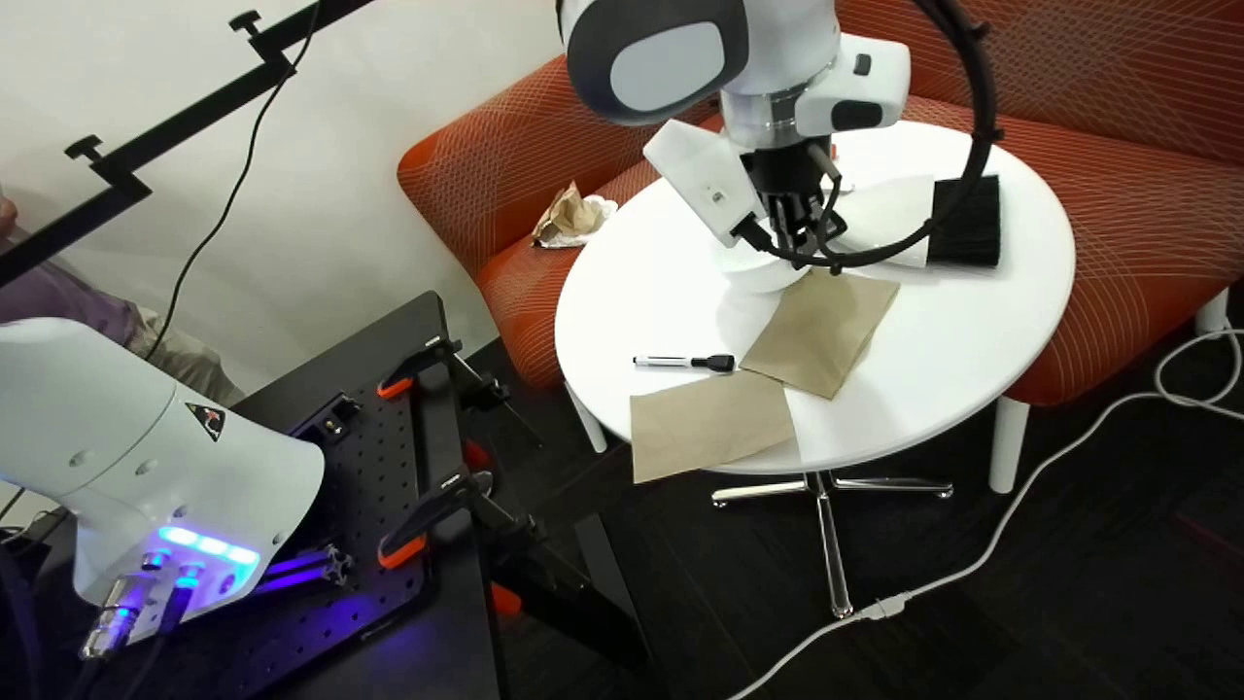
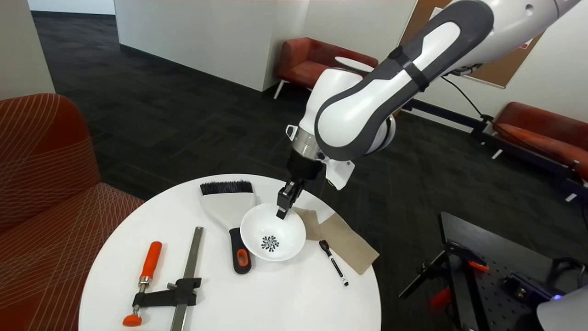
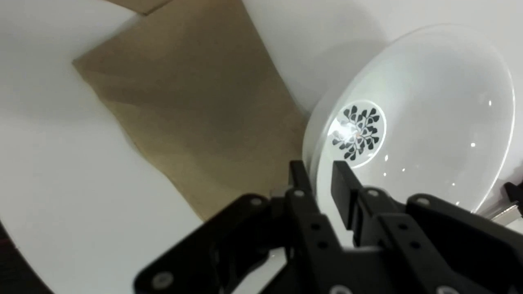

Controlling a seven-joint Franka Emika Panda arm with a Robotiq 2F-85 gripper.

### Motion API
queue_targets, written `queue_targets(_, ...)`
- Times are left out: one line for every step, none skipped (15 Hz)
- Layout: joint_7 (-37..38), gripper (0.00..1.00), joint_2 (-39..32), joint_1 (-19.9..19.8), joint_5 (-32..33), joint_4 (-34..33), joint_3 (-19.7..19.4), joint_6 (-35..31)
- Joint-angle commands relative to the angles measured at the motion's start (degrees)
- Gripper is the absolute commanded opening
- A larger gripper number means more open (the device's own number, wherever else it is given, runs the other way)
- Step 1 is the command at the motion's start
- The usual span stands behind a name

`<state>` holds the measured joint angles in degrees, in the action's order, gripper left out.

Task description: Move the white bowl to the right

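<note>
In both exterior views, can find the white bowl at the round white desk, but cannot tell whether resting on it or slightly above. With the mouth turned upward and the rim about level; round in outline, therefore equally wide every way and without one long axis. On the inner bottom, can see a dark leaf pattern. In an exterior view, placed between the brush and two brown papers, with the marker near and the clamp farther off. In the wrist view, having the claw at the rim, with one finger outside the wall and one inside the bowl, leaving only a narrow space between; cannot tell whether clamped on the rim or only standing at both sides.
</note>
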<state>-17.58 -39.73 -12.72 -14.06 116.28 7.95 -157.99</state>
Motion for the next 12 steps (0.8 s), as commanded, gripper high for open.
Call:
queue_targets(1.47,0.55,3.46,-1.34,-0.43,3.92,1.27,-2.84)
queue_targets(1.83,0.63,4.35,-1.36,-0.42,4.84,1.18,-3.43)
queue_targets(1.74,0.70,5.61,-1.63,-0.52,6.11,1.42,-4.19)
queue_targets(1.56,0.78,7.41,-1.98,-0.72,7.80,1.79,-4.86)
queue_targets(1.97,0.85,8.96,-1.91,-0.78,9.18,1.75,-5.24)
queue_targets(1.50,0.92,10.93,-2.41,-1.01,10.85,2.37,-5.41)
queue_targets(1.56,0.99,13.25,-2.35,-1.02,12.57,2.39,-4.49)
queue_targets(1.51,1.00,15.27,-2.41,-1.37,13.99,2.64,-3.82)
queue_targets(1.10,1.00,17.49,-2.49,-1.73,15.60,2.98,-3.18)
queue_targets(1.42,1.00,19.61,-1.98,-1.83,17.17,2.76,-2.79)
queue_targets(1.25,1.00,21.56,-1.78,-2.16,18.54,2.90,-2.49)
queue_targets(1.16,1.00,23.55,-1.43,-2.41,19.98,2.88,-2.24)
